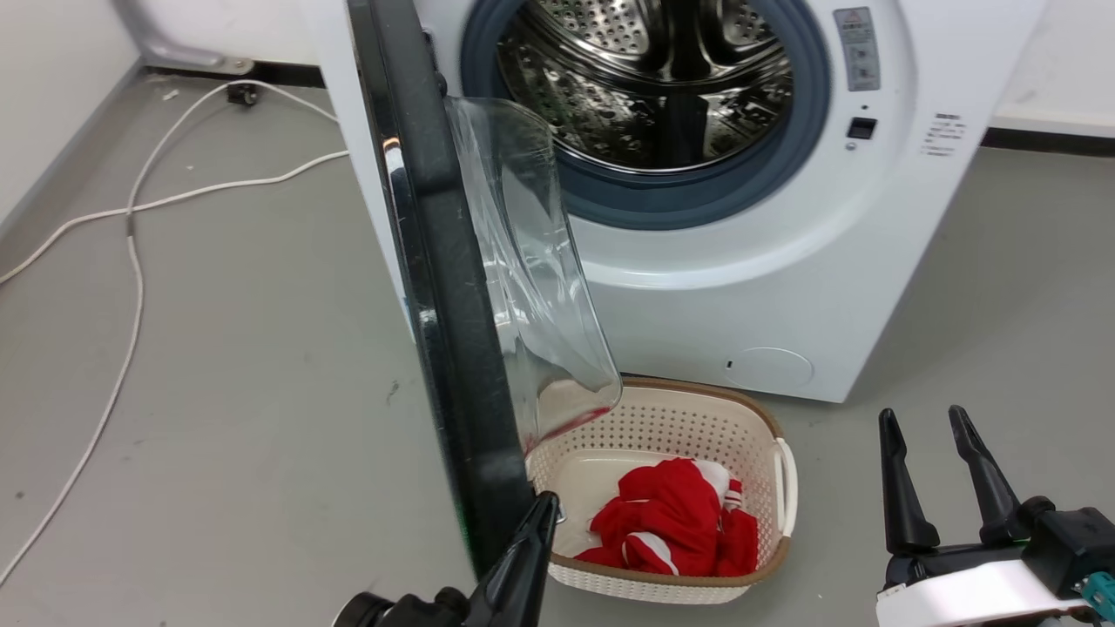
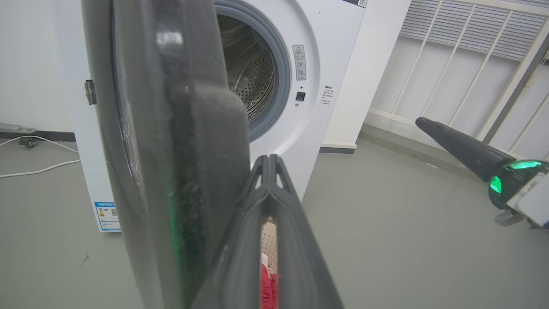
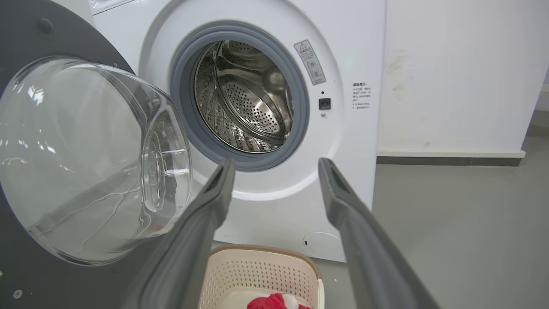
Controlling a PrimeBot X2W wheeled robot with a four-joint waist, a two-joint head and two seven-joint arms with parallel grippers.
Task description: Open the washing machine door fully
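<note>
Washing machine door (image 1: 444,287) glossy black, edge-on, clear glass bowl (image 1: 531,279) bulging, swung out left of drum (image 1: 645,78); top cut off. Left gripper (image 1: 546,503) pressed together by its rim, contact unclear. Right gripper (image 1: 923,418) spread, empty.

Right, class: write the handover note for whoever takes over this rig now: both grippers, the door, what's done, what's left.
Left gripper: shut, tip by the lower free edge of the washing machine door, on its glass-bowl side; contact unclear.
Right gripper: open, empty, apart from the door.
Done: door unlatched and swung out from the washing machine, roughly square to its front.
A basket with red cloth sits on the floor beside the door.
Left: probably push the door further outward with the left gripper until fully open.
</note>
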